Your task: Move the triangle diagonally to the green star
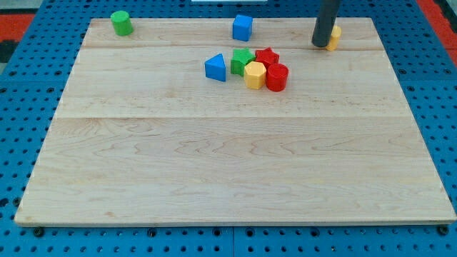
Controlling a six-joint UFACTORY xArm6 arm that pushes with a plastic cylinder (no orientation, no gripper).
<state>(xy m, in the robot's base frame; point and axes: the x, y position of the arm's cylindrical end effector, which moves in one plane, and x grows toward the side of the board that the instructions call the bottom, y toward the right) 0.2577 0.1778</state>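
Note:
The blue triangle (215, 68) lies on the wooden board, just left of the green star (242, 61) with a small gap between them. The green star sits in a tight cluster with a red star (267, 56), a yellow hexagon (254, 74) and a red cylinder (277, 77). My tip (320, 44) is at the view's top right, far to the right of the triangle and the cluster. It stands right against a yellow block (334, 37), which it partly hides.
A green cylinder (121, 23) stands at the board's top left corner. A blue cube (243, 27) stands at the top middle, above the cluster. The board (228, 164) rests on a blue pegboard surface.

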